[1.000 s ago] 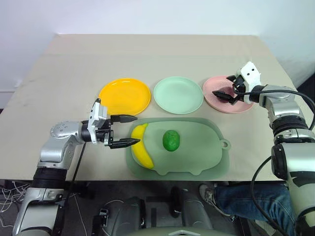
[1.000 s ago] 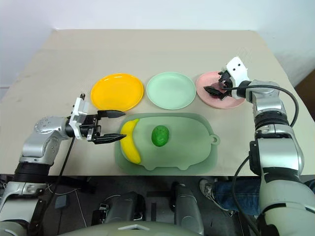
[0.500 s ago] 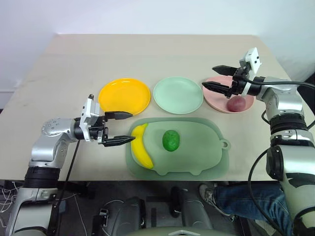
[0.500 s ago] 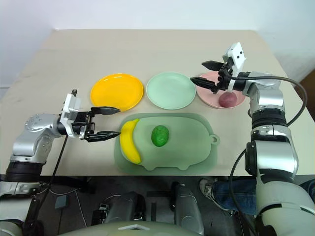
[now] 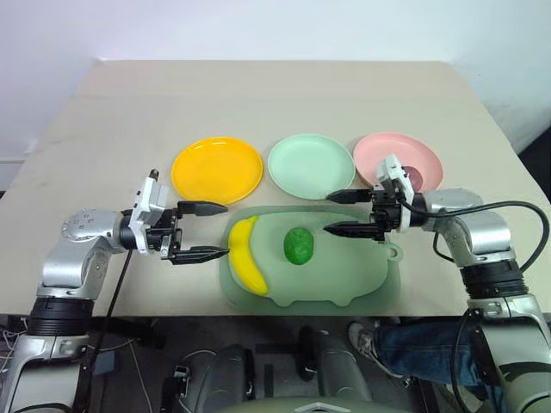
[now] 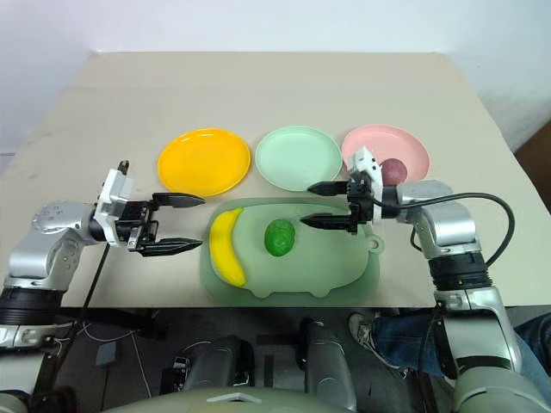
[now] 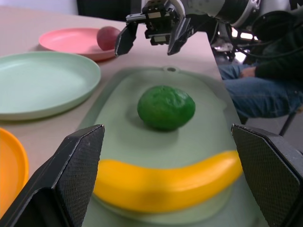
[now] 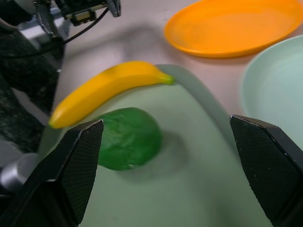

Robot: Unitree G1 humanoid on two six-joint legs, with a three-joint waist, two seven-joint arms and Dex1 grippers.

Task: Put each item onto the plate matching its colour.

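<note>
Left gripper [image 5: 209,231] is seen at centre left, fingers wide apart and empty, aimed at the banana [image 5: 246,267] just beside them; its position is barely altered from a second ago. At upper left centre the yellow-orange plate [image 5: 217,169] lies bare, with the mint plate [image 5: 311,165] next to it, also bare. Below them, on the green board [image 5: 344,271], the banana and the green fruit [image 5: 298,245] rest near each other, not touching. Right gripper [image 5: 338,212] has been brought away from the pink plate [image 5: 401,153] at upper right and is now held over the board, fingers spread, nothing held, pointing at the green fruit. The dark-red fruit [image 5: 412,176] has been left on the pink plate. Judgement: one placement is done; the green fruit looks to be next.

Count: three plates, three toy foods, one board, two grippers; one item placed, two outstanding.
</note>
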